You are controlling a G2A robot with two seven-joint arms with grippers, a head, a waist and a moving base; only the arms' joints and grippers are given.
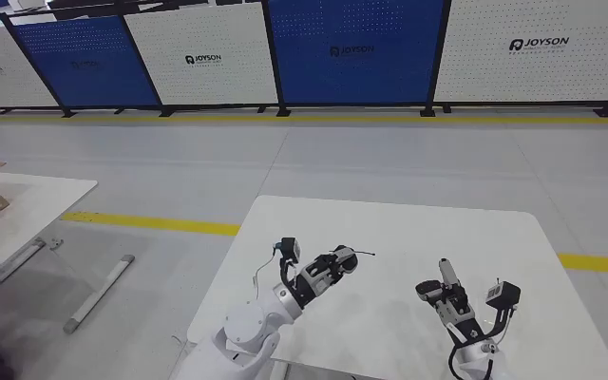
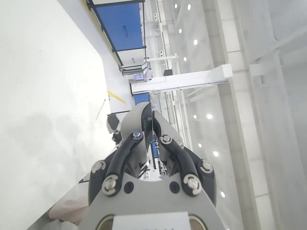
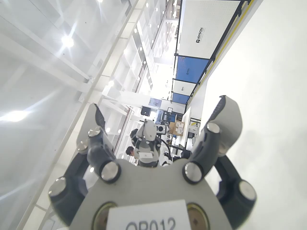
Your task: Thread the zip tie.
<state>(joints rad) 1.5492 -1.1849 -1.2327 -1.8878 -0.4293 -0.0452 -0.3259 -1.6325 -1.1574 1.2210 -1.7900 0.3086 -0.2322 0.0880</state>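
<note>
A thin black zip tie (image 1: 362, 253) sticks out to the right from my left gripper (image 1: 343, 259), which is held well above the white table (image 1: 399, 223) left of centre. In the left wrist view the left gripper (image 2: 152, 114) is shut, with the zip tie (image 2: 152, 123) showing edge-on as a dark strip between its pads. My right gripper (image 1: 445, 274) stands apart to the right, fingers pointing away from me. In its own view the right gripper (image 3: 160, 113) is open and holds nothing, and the left arm's gripper (image 3: 146, 132) faces it farther off.
The table's far edge (image 1: 389, 199) lies ahead of both arms. A second white table (image 1: 38, 195) stands off to the left, with a grey bar (image 1: 98, 293) lying on the floor beside it. Blue and white partition panels (image 1: 351, 47) line the back.
</note>
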